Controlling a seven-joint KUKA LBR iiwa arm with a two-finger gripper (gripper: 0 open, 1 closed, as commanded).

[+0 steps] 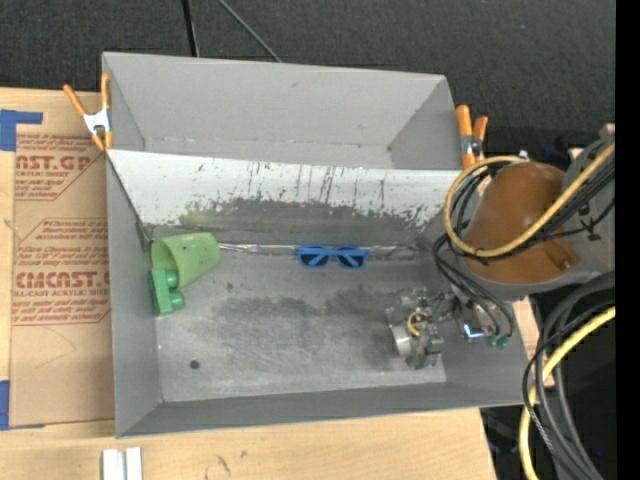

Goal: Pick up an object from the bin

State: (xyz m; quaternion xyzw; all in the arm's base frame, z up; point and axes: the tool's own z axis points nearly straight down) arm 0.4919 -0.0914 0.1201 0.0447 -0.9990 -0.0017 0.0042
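Camera view: tool (415,336) at right; pale green cup (188,255), blue sunglasses (332,257).

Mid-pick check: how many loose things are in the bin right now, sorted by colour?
Green: 2, a green cup and a separate green block at its lower end, on the left side
Blue: 1, a pair of blue sunglasses by the back wall
Total: 3

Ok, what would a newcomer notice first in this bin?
Probably the bright green cup lying on its side at the left of the bin, a green block right beside it. Then the small blue glasses at the foot of the back wall, near the middle. The gripper is down at the floor's right side, apart from all three.
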